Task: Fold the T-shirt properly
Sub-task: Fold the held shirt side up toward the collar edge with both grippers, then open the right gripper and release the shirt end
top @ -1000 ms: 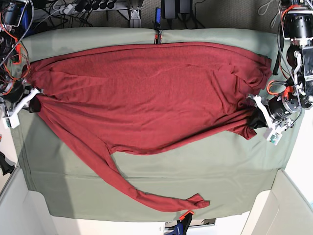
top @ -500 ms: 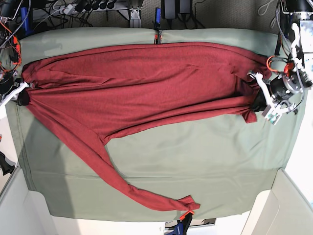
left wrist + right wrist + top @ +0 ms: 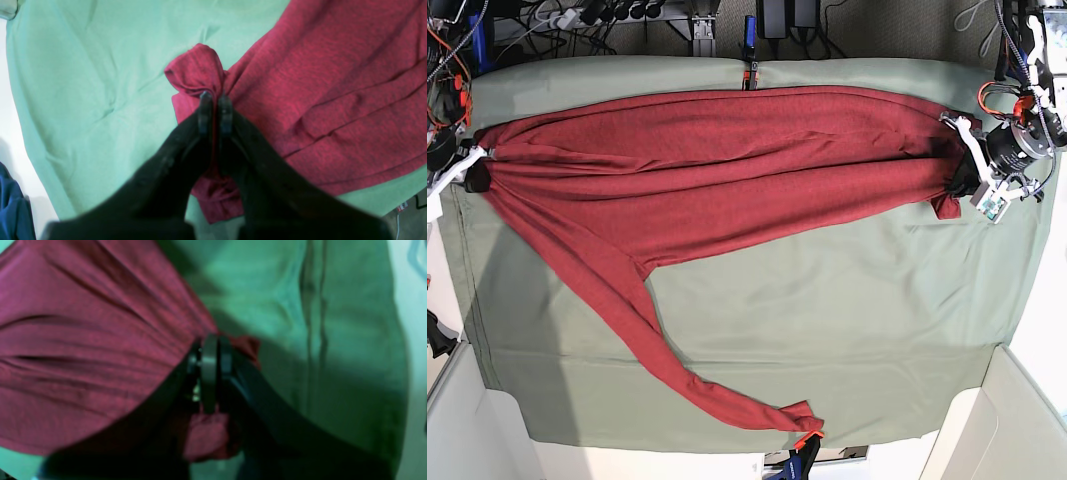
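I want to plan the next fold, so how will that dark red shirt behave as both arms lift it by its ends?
Probably very floppy: the T-shirt sags and bunches into long pleats between the left gripper and the right gripper, both with jaws shut on it. The loose sleeve will likely drag across the green cloth. It seems light; thin pinches hold it.

Dark red T-shirt — stretched taut, one sleeve trailing.

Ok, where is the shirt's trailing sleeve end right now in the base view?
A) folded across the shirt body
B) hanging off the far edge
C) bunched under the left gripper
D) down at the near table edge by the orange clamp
D: the T-shirt has one long sleeve trailing down to the near edge of the green table cloth, ending beside the orange clamp.
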You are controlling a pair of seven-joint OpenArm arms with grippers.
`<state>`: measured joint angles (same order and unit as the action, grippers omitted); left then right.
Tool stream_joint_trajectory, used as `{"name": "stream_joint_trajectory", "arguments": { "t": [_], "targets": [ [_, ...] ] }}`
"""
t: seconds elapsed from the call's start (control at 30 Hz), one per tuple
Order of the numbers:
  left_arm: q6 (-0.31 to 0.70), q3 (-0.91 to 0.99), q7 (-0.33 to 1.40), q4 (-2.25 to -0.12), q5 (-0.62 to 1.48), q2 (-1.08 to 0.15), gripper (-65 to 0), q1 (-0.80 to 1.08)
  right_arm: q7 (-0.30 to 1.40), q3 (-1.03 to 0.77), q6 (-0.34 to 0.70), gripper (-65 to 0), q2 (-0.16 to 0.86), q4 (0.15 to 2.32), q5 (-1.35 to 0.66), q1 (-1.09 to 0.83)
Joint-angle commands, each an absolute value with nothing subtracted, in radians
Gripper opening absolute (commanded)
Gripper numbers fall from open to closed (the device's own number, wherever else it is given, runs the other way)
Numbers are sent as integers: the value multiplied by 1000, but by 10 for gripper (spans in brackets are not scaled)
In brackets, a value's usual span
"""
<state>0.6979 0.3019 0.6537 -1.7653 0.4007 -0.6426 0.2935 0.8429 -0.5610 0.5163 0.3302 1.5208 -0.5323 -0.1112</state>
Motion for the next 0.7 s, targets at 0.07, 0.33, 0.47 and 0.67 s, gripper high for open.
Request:
{"name": "stream_joint_trajectory", "arguments": {
  "t": [0.07, 0.33, 0.47, 0.67],
  "targets": [
    [698, 312, 634, -1781, 407, -662, -650, 286, 822, -574, 521, -650, 349, 1544, -547, -115],
    [698, 312, 661, -1778, 408, -662, -650, 298, 824, -609, 521, -650, 349, 1549, -586, -148],
    [698, 312, 655, -1778, 448, -662, -609, 305, 823, -609, 521, -606, 349, 1549, -587, -145],
    [698, 312, 755, -1778, 565, -663, -407, 305, 799, -609, 520, -316, 349, 1551, -621, -134]
  ]
}}
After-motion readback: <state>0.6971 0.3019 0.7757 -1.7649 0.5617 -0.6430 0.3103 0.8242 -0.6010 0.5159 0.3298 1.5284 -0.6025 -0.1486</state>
